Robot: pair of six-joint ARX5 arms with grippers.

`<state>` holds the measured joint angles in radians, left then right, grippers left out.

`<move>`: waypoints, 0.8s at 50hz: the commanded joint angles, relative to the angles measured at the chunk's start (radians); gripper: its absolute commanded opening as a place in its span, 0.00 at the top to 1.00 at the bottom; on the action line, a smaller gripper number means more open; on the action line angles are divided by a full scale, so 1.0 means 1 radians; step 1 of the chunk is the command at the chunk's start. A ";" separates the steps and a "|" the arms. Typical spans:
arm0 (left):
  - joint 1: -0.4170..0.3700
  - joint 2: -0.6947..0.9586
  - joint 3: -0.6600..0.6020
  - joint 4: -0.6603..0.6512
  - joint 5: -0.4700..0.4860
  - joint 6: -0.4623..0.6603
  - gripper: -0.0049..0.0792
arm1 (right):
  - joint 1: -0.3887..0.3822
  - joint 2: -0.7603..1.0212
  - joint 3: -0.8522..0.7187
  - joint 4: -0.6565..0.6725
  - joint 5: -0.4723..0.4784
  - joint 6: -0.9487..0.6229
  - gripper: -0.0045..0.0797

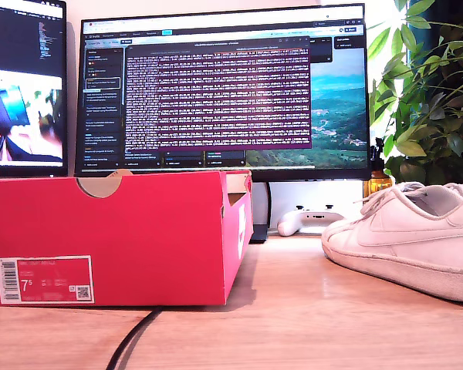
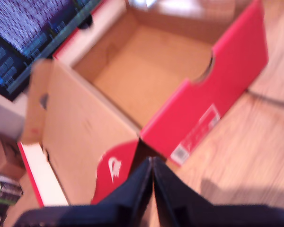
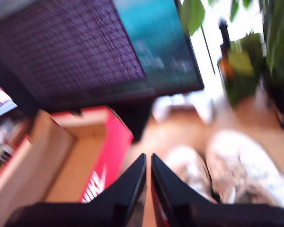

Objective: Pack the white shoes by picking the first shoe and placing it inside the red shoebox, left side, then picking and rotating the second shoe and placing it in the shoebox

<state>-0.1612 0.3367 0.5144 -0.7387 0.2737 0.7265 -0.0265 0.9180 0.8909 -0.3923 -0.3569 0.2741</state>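
A wooden desk (image 1: 309,308) is carrying everything here, with a big monitor (image 1: 224,92) glowing at the back, a second screen (image 1: 23,85) at the exterior view's left and a leafy plant (image 1: 428,92) at its right.

My first gripper (image 2: 152,177) is hanging clenched, its dark jaws pressed together with nothing between them, looking down into the box (image 2: 146,80). The red box is sitting open and bare inside, its lid flap folded out to one side, so either shoe could go straight in.

My second gripper (image 3: 148,172) is likewise clenched on nothing, hovering high between the box (image 3: 80,165) and the shoes (image 3: 227,170). The two white shoes are lying side by side on the desk, blurred in this view; both are outside the box, so I judge the packing is not yet begun.

In the exterior view the box (image 1: 116,231) is standing at the left with its size label facing the camera, and the shoes (image 1: 409,231) are resting at the right, well apart from it. A white controller (image 1: 312,221) is lying under the monitor between them, and a black cable (image 1: 135,339) is trailing across the desk in front of the box. Neither arm is showing in that view.
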 commanded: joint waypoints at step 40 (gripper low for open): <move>-0.124 0.599 0.003 0.256 -0.223 -0.982 0.96 | 0.074 0.183 0.082 -0.059 0.053 -0.085 0.96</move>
<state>-0.2813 0.9295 0.5144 -0.5053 0.0528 -0.1261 0.0418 1.1000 0.9554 -0.4618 -0.3046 0.2050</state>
